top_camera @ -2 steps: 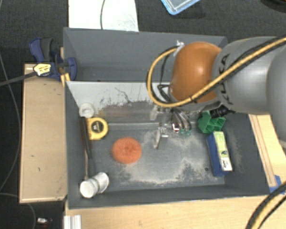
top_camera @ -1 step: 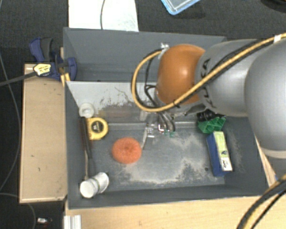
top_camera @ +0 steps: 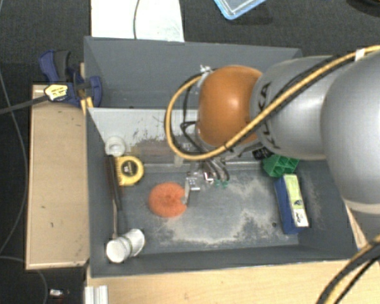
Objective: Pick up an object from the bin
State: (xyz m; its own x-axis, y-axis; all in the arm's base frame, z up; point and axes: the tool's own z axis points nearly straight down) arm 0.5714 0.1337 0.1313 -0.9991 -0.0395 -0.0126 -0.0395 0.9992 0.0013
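My gripper [top_camera: 201, 180] hangs low over the middle of the bin floor, under the orange dome on the wrist. Just to its left lies a flat round orange pad [top_camera: 167, 200], whose right edge is right beside the gripper's tip. A yellow tape measure [top_camera: 130, 170] sits further left, near the back wall. I see nothing held in the gripper.
A thin black rod [top_camera: 114, 195] runs along the left wall, with a white cap [top_camera: 115, 147] at its far end and a white cylinder [top_camera: 125, 246] at the front left. At the right lie a green block [top_camera: 280, 165] and a blue and yellow-green bar [top_camera: 291, 202]. The arm covers the bin's back right.
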